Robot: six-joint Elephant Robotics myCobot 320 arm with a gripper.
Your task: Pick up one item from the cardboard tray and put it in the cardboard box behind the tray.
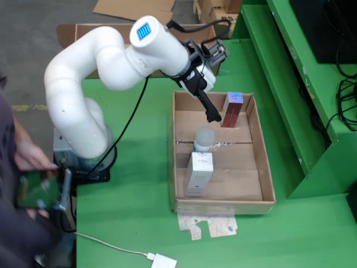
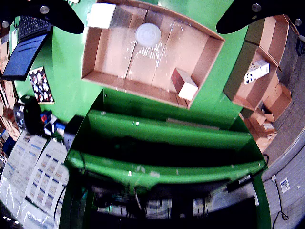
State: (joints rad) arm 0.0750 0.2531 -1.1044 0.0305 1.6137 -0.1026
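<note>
Nearest the camera in the fixed view, on the green tabletop [image 1: 139, 223], sits the front wall of the cardboard tray [image 1: 223, 205], an open shallow carton with three things in it. Just behind that wall stands a white carton [image 1: 199, 174], upright, its long side running up and down. Touching or just behind it is a white round-topped bottle [image 1: 204, 138], roughly in the middle of the tray. Farther back, against the rear wall toward the right corner, stands a dark red box [image 1: 232, 110], also upright and taller than it is wide.

Above the rear part of the tray hangs the claw [image 1: 211, 114], its dark fingers pointing down and forward. It is empty; from the riding view its two fingers [image 2: 52, 16] show at the upper corners well apart, so it looks spread wide, with nothing between them. In the fixed view the claw's tip lies just left of the dark red box and behind the bottle, but the bottle is the nearest item: a descent would likely bring the fingers around its narrow body. In the riding view that same box [image 2: 184, 84] appears lying low right of centre, with the bottle's round cap [image 2: 148, 34] higher up.

Beyond the tray, behind the arm, the cardboard box [image 1: 83, 30] waits, mostly hidden.
</note>
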